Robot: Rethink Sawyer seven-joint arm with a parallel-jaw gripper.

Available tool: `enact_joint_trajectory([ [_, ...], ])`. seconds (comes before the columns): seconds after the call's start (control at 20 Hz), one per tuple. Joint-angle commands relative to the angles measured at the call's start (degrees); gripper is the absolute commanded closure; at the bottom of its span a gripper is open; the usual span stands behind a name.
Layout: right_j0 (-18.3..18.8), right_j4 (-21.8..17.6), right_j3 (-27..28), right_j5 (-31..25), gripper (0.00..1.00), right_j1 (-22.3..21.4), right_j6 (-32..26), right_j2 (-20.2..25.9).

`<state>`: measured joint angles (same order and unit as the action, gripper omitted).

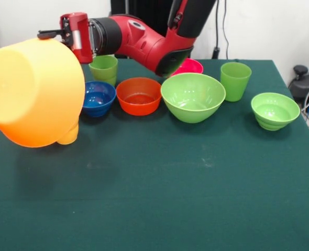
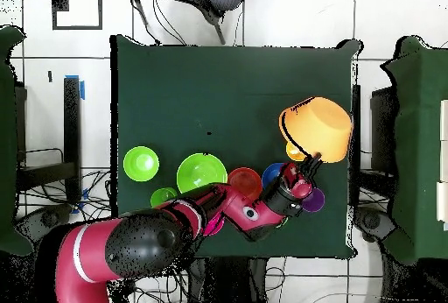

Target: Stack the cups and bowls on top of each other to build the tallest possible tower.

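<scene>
You've got the gripper [image 1: 54, 35] pinching the rim of the huge glossy orange plastic bowl [image 1: 34, 91], tipped sideways, lifted off the green table [image 1: 159, 188]. Beside it: small blue bowl [image 1: 98, 97], then red-orange bowl [image 1: 139, 95], lg light-green bowl [image 1: 192, 96].

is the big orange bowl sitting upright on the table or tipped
Tipped. The huge orange bowl is lifted off the table, held at its rim by the gripper, lying on its side with its base facing the front camera.

The huge orange bowl [image 1: 31, 91] hides most of the yellow cup [image 1: 69, 136].
</scene>
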<state>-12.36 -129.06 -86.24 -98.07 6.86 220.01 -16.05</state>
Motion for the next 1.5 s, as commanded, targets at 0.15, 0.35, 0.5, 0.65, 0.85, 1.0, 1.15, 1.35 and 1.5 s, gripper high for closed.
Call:
enact_joint_trajectory([
  [0.15, 0.7, 4.1, 11.8, -3.5, 1.0, 2.0, 6.4, 6.1],
  [0.35, 1.2, 5.6, 13.4, -1.8, 1.0, 1.4, 5.7, 6.3],
  [0.5, 1.6, 6.9, 14.0, -0.4, 1.0, 0.4, 5.8, 6.4],
  [0.65, 2.0, 7.4, 15.4, -0.2, 1.0, 0.6, 6.3, 6.4],
  [0.85, 2.3, 7.5, 18.1, -0.6, 1.0, 1.9, 6.7, 6.5],
  [1.0, 2.7, 8.0, 19.0, -1.0, 1.0, 2.3, 7.7, 6.4],
  [1.15, 3.3, 8.4, 20.5, -0.8, 1.0, 3.3, 8.0, 7.1],
  [1.35, 3.9, 8.2, 22.1, 0.7, 1.0, 5.4, 6.6, 7.9],
  [1.5, 4.5, 9.3, 23.0, 1.3, 1.0, 6.4, 6.7, 8.6],
])
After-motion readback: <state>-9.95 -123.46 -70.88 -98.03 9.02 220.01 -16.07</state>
